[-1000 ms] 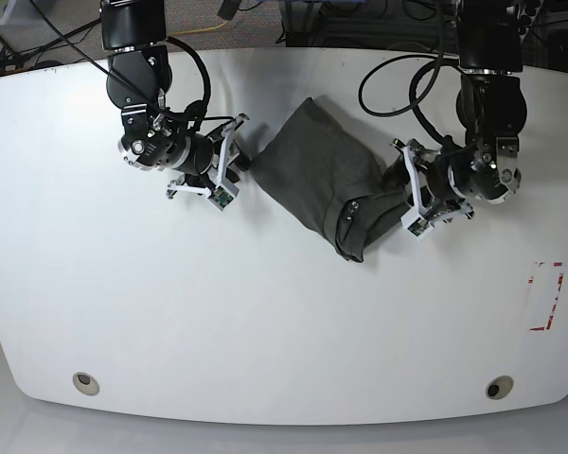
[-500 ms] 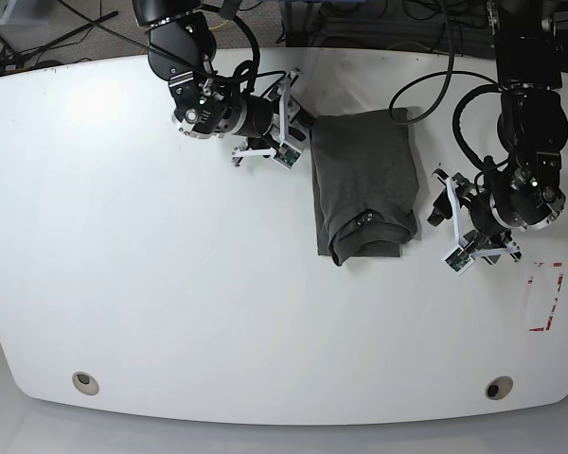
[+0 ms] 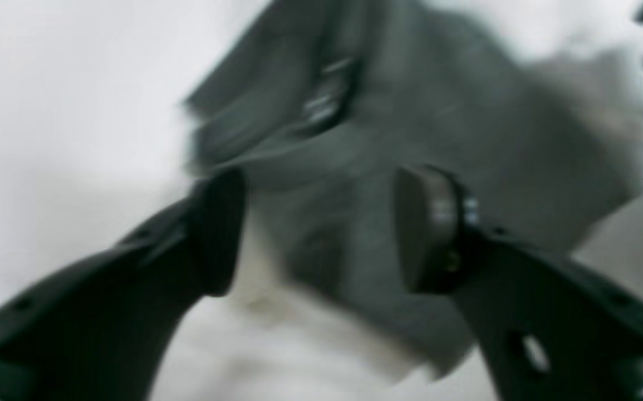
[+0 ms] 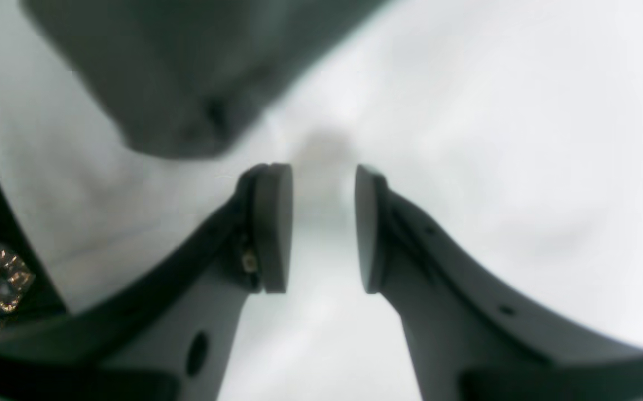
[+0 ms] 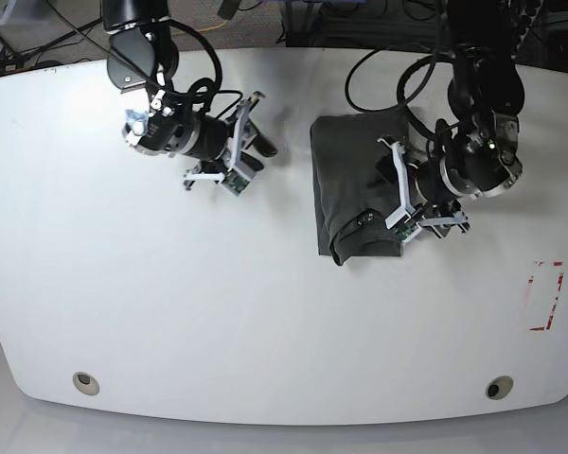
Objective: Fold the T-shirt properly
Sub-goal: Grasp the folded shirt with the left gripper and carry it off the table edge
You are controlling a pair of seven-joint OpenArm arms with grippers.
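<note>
Centrally placed: T-shirt (image 5: pixel 362 184), folded into a compact upright rectangle on white table (image 5: pixel 265 322), collar end nearest the camera.
Left gripper (image 5: pixel 394 189): at the shirt's right edge, pads (image 3: pixel 421 228) spread wide over grey fabric, pinching nothing; wrist view blurred.
Right gripper (image 5: pixel 247 142): fingers (image 4: pixel 271 225) parted by a narrow gap, empty, over bare table left of the shirt, apart from it.
Near right table edge: red tape mark (image 5: pixel 547 296).

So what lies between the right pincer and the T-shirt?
Only bare white table: the base view shows an empty gap between the right pincer and the T-shirt.
</note>
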